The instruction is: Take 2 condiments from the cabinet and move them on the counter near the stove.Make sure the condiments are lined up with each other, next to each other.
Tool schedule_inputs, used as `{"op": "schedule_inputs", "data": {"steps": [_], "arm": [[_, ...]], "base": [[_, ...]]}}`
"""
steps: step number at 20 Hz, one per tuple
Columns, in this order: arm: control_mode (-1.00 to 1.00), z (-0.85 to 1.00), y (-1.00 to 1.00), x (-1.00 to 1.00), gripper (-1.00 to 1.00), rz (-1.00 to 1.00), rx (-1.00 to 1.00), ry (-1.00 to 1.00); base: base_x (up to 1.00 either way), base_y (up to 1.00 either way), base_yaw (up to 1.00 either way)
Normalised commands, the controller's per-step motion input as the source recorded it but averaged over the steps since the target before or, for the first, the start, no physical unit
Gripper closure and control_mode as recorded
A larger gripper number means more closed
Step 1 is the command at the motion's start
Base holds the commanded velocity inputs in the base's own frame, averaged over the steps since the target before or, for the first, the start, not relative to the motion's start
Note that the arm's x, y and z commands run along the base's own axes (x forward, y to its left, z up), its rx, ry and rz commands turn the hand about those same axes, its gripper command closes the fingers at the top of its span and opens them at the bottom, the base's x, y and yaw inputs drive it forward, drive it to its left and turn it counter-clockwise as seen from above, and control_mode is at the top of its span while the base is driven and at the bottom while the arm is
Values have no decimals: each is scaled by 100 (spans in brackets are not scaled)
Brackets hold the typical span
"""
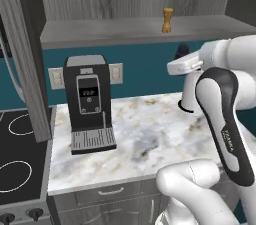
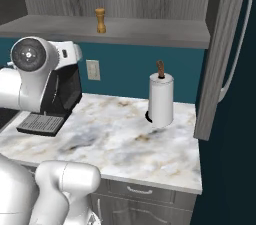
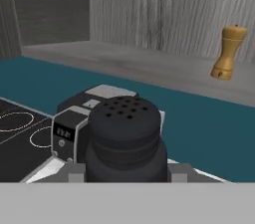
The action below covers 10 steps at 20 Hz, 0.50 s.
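The jaws grasp the squat black perforated-top shaker (image 3: pixel 124 141) above the marble worktop (image 1: pixel 150 134), while the tan wooden mill (image 1: pixel 167 20) stands upright (alone) on the grey cabinet shelf (image 1: pixel 115 31).

**Black shaker in the pincer, wooden mill on the shelf**

We see the squat black shaker (image 3: pixel 124 141) upright between the pincer's (image 3: pixel 124 172) fingers, perforated top up. The tan wooden mill (image 3: pixel 228 52) stands upright on the cabinet shelf (image 3: pixel 149 66), beyond and above the pincer.

coffee machine (image 1: pixel 89 101) beside stove (image 1: pixel 17 154), paper towels on marble right
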Motion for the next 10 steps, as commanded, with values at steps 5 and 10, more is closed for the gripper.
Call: {"op": "schedule_inputs", "data": {"steps": [5, 10], "arm": [[-100, -21, -38, -9, 100, -14, -2, 5], [-100, -19, -50, -7, 100, -11, -1, 0]], "base": [[0, 0, 0], [0, 0, 0]]}}
